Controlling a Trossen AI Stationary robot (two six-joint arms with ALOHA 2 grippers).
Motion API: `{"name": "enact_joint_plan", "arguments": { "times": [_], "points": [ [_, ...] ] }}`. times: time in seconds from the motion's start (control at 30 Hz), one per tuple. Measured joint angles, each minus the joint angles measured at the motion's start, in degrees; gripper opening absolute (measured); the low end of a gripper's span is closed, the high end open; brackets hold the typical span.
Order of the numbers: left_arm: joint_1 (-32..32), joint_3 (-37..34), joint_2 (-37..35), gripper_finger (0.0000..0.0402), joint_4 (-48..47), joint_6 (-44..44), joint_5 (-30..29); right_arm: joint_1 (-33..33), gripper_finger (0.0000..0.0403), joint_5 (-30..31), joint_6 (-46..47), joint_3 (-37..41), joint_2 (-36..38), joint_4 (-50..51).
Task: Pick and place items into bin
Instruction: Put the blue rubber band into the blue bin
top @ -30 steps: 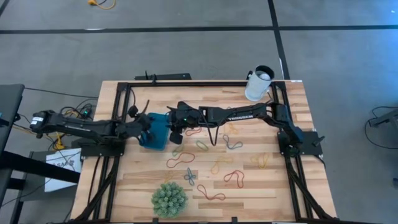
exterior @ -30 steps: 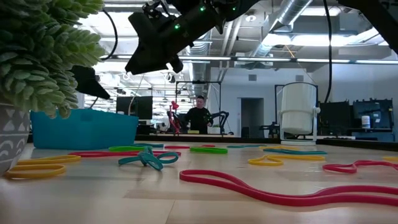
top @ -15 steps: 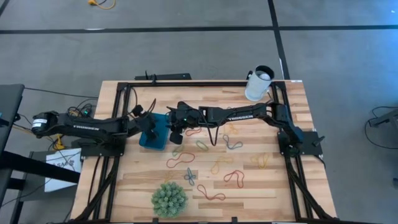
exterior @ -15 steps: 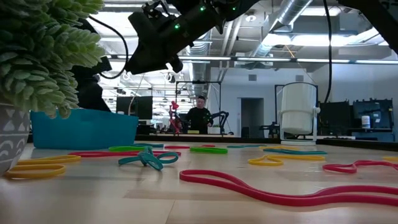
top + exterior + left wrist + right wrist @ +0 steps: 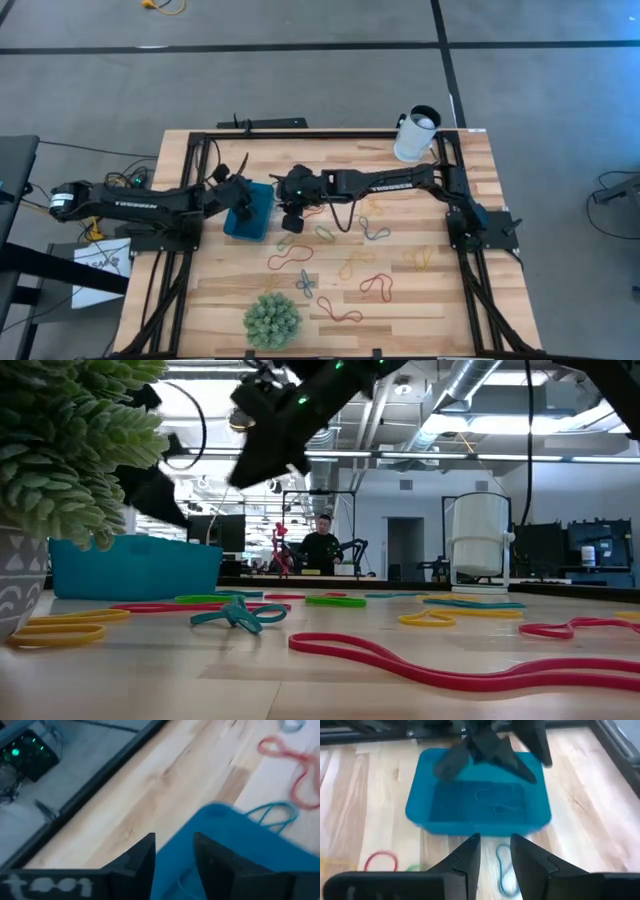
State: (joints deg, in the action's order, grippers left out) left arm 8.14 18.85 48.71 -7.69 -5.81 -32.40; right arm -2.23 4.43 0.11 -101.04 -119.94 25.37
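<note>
The teal-blue bin [image 5: 252,212] rests flat on the wooden table, left of centre. Thin pale bands [image 5: 495,802] lie on its floor. My left gripper [image 5: 238,188] hovers open over the bin's far left part [image 5: 174,857], with nothing between its fingers. My right gripper [image 5: 290,216] hangs open just right of the bin [image 5: 494,854], above a teal band [image 5: 504,867] on the table. Several coloured rubber bands lie loose right of and nearer than the bin, among them a red one [image 5: 290,258] and a yellow one [image 5: 418,258].
A green potted plant [image 5: 272,320] stands near the table's near edge and fills the left of the low view [image 5: 70,450]. A white cup [image 5: 415,133] stands at the far right corner. A person [image 5: 322,548] stands in the room beyond the table.
My left gripper has opened and still hangs over the bin. My right gripper has shifted a little toward the table's right edge. The bin and the loose bands have stayed where they were.
</note>
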Motion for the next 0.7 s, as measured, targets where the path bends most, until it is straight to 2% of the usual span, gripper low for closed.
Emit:
{"name": "enact_joint_plan", "arguments": {
  "times": [0.13,0.27,0.4,0.57,0.7],
  "points": [
    [0.0,5.4,-5.9,0.0123,-8.5,2.8,-1.0,-0.3,0.0102,0.2,1.3,0.2,3.6,9.4],
    [0.0,9.5,-12.1,0.0123,-12.2,7.4,-8.7,-0.7,0.0102,2.0,1.1,0.2,9.1,16.3],
    [0.0,10.1,-18.1,0.0123,-12.4,10.5,-15.1,-1.8,0.0102,3.8,-1.6,0.2,15.9,22.2],
    [0.0,10.1,-25.0,0.0123,-16.3,5.7,-14.1,-5.5,0.0102,7.2,-2.1,0.5,26.0,30.6],
    [0.0,10.1,-27.4,0.0123,-17.3,3.1,-12.7,-9.8,0.0102,7.2,-2.6,8.7,33.5,25.7]
  ]
}}
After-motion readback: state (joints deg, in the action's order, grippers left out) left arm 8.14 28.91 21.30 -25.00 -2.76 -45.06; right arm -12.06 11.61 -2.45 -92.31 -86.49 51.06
